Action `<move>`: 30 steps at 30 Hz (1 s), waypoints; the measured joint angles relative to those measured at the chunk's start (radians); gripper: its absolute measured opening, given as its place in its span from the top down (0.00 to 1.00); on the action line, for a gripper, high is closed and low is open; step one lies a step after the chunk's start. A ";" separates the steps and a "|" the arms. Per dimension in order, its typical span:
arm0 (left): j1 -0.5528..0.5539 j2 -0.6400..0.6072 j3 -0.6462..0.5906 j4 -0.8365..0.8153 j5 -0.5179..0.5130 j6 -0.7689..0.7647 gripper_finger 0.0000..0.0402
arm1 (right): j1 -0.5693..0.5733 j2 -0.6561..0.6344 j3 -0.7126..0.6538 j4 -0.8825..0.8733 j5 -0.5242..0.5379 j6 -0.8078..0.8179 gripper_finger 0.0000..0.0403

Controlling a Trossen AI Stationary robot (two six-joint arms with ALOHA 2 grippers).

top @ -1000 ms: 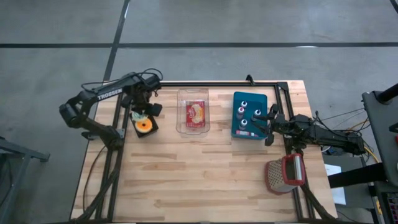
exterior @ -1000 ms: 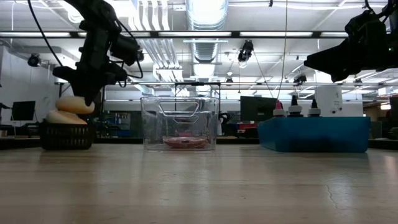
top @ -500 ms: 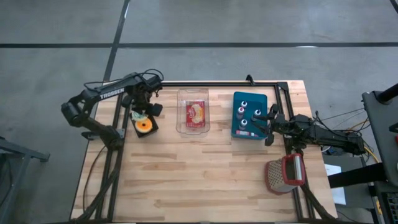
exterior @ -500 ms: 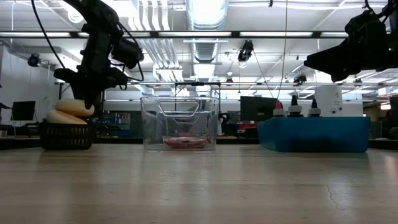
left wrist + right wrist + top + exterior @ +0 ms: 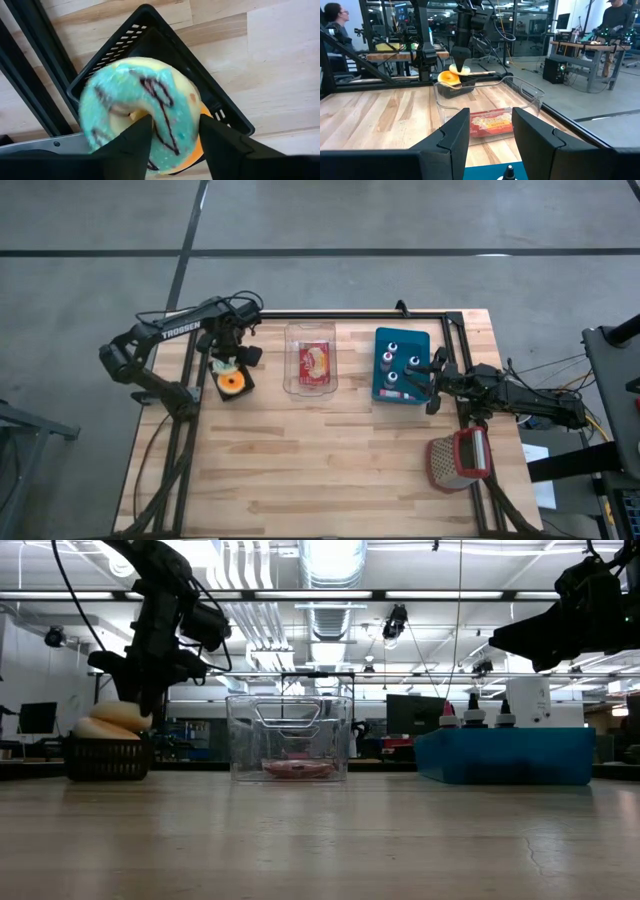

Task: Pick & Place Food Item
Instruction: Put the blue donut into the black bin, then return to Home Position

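A blue-iced donut (image 5: 135, 95) with dark drizzle lies on top of an orange donut (image 5: 232, 385) in a black basket (image 5: 150, 20) at the table's far left. My left gripper (image 5: 175, 135) points down over it, with a finger on either side of the ring; in the low view the gripper (image 5: 140, 700) stands just above the donut (image 5: 120, 715). My right gripper (image 5: 490, 125) waits open and level by the right edge (image 5: 433, 380), holding nothing. A clear container (image 5: 292, 380) in the middle holds a red food packet (image 5: 316, 360). My left gripper has the blue-iced donut's ring (image 5: 175, 115) between its two fingers. One finger (image 5: 132, 145) stands at the hole and the other (image 5: 220, 145) outside the rim. The fingers come from above, pointing down. The donut rests tilted on the orange donut in the basket.
A blue tray (image 5: 420, 340) with small bottles stands right of the container, close to my right gripper. A red-handled grater (image 5: 458, 460) lies at the right near side. The black frame rails (image 5: 190, 395) run beside the basket. The table's near half is bare wood.
The blue-iced donut has sunk a little and now sits lower on the donut beneath it in the basket. My left gripper has stayed over it.
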State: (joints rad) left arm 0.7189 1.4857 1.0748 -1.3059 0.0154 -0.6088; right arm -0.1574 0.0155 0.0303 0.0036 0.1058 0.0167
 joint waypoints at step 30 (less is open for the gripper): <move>0.001 -0.015 0.149 -0.035 -0.084 0.059 0.50 | 0.000 0.000 0.000 0.000 0.000 0.001 0.65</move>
State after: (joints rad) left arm 0.7195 1.4707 1.2243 -1.3413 -0.0683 -0.5498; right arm -0.1574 0.0158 0.0303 0.0036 0.1055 0.0180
